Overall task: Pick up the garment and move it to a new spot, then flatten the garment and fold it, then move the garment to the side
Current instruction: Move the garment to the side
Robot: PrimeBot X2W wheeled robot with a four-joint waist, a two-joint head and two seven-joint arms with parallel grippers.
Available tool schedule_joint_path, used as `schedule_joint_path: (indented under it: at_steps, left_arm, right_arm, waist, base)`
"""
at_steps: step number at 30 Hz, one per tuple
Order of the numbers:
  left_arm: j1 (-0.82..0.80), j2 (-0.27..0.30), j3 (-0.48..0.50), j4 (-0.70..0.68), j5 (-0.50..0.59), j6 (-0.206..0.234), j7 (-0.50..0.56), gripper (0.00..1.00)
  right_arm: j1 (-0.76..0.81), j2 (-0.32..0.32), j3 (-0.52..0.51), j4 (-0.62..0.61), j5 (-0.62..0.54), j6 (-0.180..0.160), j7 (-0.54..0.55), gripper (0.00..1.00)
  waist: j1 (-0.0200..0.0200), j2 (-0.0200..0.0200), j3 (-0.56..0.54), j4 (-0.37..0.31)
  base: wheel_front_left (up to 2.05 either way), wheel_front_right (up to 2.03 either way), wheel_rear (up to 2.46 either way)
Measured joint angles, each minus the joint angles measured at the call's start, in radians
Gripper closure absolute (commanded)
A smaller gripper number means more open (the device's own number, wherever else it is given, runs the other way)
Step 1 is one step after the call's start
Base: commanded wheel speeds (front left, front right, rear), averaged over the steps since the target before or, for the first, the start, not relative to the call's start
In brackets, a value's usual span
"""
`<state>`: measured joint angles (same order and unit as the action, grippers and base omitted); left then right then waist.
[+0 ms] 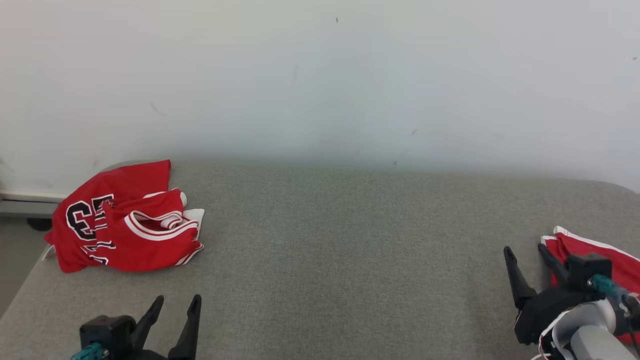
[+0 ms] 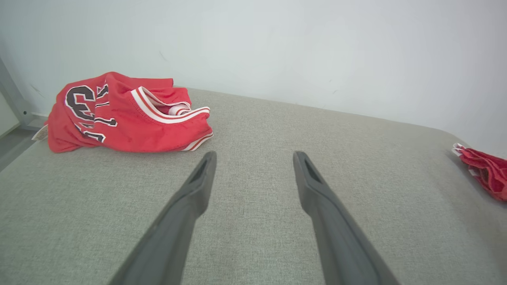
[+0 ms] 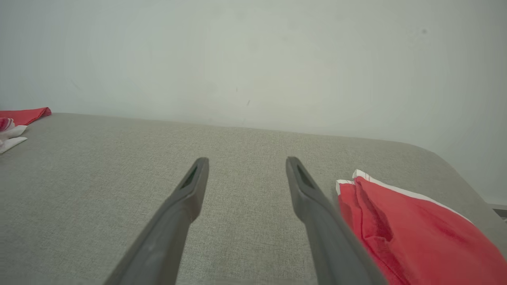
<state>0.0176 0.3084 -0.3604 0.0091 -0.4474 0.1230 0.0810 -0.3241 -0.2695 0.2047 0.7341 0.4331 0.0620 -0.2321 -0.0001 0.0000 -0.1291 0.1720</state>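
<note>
Left gripper (image 1: 178,298) wide open, holds nothing, fingers apart over bare grey padded surface (image 1: 350,250), touching no cloth; same in the left wrist view, left gripper (image 2: 254,155) empty with gap clear

Right gripper (image 1: 524,248) wide open too, empty; in the right wrist view, right gripper (image 3: 247,160) has its right-hand finger just beside the edge of a second red garment (image 3: 416,233), contact can't be told

Red jersey (image 1: 125,220) lies crumpled at the far left corner of the surface, against the white wall (image 1: 320,75), black numerals and white trim showing, one edge hanging off the left side, well apart from both grippers

Second red garment sits flat at the right edge, white trim outward
</note>
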Motion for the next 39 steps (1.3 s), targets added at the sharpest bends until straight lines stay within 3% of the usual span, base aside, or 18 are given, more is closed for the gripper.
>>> schedule_joint_path:
  at_steps: [9,15,19,39]
  left_arm:
    - [0.0,-0.031,0.039,0.001,0.007,0.0,-0.066,0.0]
    - [0.02,-0.032,0.046,0.008,0.042,0.0,-0.087,0.0]
    - [0.041,-0.03,0.047,0.012,0.047,0.001,-0.091,0.0]
    - [0.037,-0.034,0.024,0.029,0.06,0.001,-0.08,0.0]
  right_arm:
    - [0.158,0.036,-0.003,-0.169,0.015,-0.012,-0.015,0.0]
    - [0.239,0.071,-0.031,-0.287,0.016,-0.068,-0.016,0.0]
    - [0.297,0.089,-0.077,-0.336,0.036,-0.124,-0.018,0.0]
    - [0.401,0.086,-0.117,-0.504,0.058,-0.134,-0.02,0.0]
  waist:
    - [0.0,0.0,-0.027,-0.026]
    - [0.0,0.0,-0.034,-0.038]
    - [0.0,0.0,-0.037,-0.052]
    - [0.0,0.0,-0.022,-0.07]
  base:
    - [0.0,0.0,0.0]
    - [0.0,0.0,0.0]
    - [0.0,0.0,0.0]
    - [0.0,0.0,0.0]
